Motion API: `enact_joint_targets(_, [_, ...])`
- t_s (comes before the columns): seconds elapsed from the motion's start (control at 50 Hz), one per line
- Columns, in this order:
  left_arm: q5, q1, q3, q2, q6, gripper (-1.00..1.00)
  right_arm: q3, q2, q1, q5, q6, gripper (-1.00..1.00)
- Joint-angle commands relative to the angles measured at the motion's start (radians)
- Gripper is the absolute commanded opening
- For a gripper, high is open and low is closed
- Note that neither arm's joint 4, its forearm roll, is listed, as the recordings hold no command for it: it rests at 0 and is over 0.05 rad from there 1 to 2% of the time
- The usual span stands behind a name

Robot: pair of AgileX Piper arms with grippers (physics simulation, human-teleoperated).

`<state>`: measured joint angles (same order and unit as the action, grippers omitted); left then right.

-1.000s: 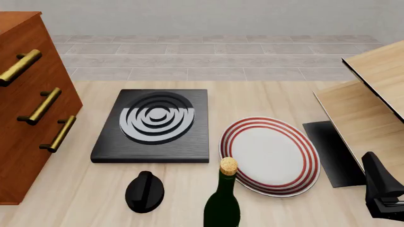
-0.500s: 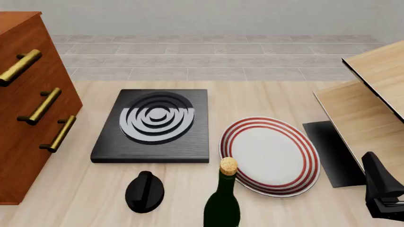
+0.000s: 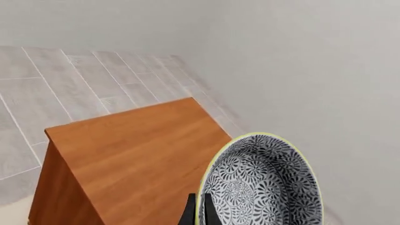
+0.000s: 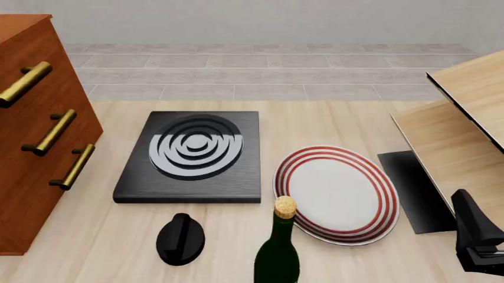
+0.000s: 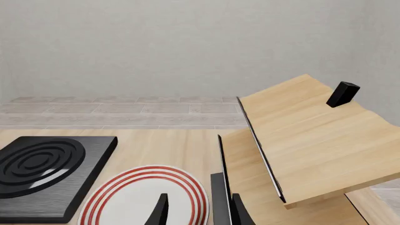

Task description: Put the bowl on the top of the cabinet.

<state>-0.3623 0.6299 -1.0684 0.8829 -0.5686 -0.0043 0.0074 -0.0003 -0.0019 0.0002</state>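
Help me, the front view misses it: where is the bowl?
Only the left wrist view shows the bowl: gripped at its rim by the left fingers, raised over the cabinet top.

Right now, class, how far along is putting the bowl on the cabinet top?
Done: the left gripper has the patterned bowl lifted, pinched by its rim. In hand: it hangs above the cabinet top. Left: lower it flat and release. The right gripper is idle.

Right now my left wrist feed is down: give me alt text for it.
The bowl, patterned black and white with a yellowish rim, is held on edge by the left pincer at its rim. Beyond it lies the cabinet top, bare reddish-brown wood, with grey tiled floor and wall behind.
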Motion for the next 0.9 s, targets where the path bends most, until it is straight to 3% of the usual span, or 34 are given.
enact_joint_targets(0.02, [0.027,0.033,-0.009,0.046,0.019,-1.0,0.0,0.0,0.0,0.0,0.0,1.0])
enact_joint_targets(0.9, [0.096,0.097,0.01,0.152,0.068,-1.0,0.0,0.0,0.0,0.0,0.0,1.0])
